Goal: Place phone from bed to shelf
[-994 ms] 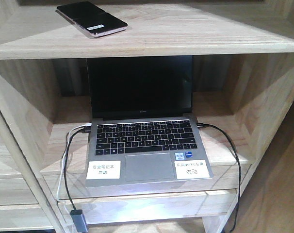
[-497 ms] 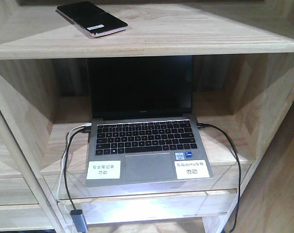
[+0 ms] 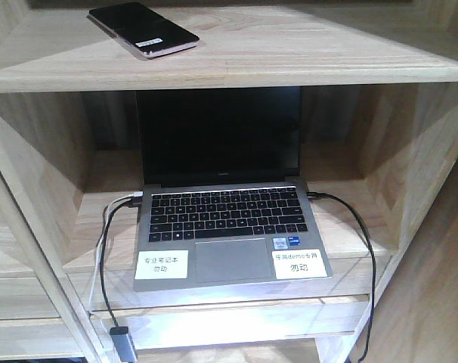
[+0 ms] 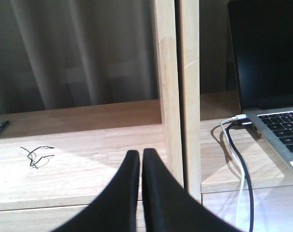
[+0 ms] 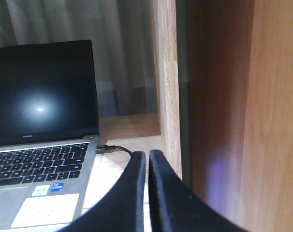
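The black phone (image 3: pixel 143 29), with a pinkish rim and a white sticker, lies flat on the upper plank of the light wooden shelf (image 3: pixel 304 53), at its left end. No gripper touches it. My left gripper (image 4: pixel 140 155) is shut and empty, hovering in front of a lower shelf compartment beside an upright post (image 4: pixel 176 92). Shut and empty too, my right gripper (image 5: pixel 147 156) hangs just right of the laptop, close to the shelf's side wall. Neither gripper appears in the front view. The bed is out of view.
An open grey laptop (image 3: pixel 221 204) with a dark screen fills the middle compartment, cables (image 3: pixel 365 257) plugged into both sides. A thin black wire scrap (image 4: pixel 36 154) lies on the left compartment's board. A brown panel (image 5: pixel 224 111) stands right of my right gripper.
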Controlling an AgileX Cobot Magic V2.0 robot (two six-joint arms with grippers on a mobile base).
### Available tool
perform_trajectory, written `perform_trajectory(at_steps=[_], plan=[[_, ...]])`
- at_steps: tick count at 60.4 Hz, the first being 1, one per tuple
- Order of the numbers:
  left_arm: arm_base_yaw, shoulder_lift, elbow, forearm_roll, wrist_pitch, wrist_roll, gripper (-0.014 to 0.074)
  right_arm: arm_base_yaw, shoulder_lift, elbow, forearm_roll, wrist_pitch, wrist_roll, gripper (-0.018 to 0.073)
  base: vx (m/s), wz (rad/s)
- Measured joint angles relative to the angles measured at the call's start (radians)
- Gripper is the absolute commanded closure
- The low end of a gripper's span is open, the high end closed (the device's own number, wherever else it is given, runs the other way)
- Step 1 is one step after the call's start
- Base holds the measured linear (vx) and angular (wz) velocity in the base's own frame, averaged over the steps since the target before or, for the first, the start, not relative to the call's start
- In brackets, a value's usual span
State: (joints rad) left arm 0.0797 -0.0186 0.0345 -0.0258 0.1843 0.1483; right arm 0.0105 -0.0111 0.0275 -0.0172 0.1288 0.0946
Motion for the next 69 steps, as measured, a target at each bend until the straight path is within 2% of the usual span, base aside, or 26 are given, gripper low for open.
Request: perform_trajectory(at_steps=[69], plan=[[0.000, 0.000, 0.000, 0.000, 0.000, 0.000, 0.0595, 0.000, 0.000, 0.000, 0.007, 0.000, -0.010, 0.0566, 0.00, 0.00]])
